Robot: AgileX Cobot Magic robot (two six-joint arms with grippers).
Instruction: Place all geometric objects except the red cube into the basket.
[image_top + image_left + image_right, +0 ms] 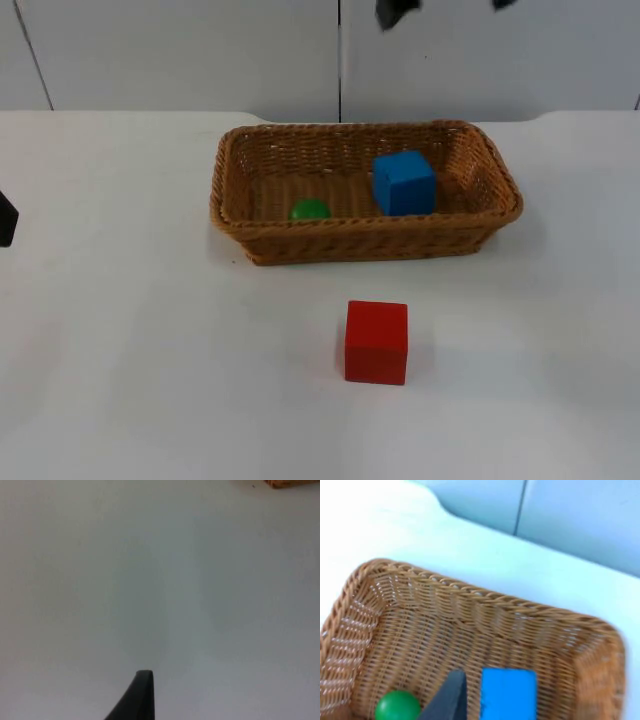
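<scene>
Looking at the top view, we've got the basket [250, 235] upper middle of the frame on the white desk [120, 350], with the blue cube [404, 182] and green ball [309, 210] inside it. Red cube [376, 342] sits on the desk just below the basket, apart from it. Right tool [451, 700] hangs over the basket, left tool [140, 695] over bare desk; both stand open.

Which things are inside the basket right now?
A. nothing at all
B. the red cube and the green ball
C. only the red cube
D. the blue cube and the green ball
D: the blue cube and the green ball lie inside the basket, while the red cube sits on the table in front of it.
</scene>
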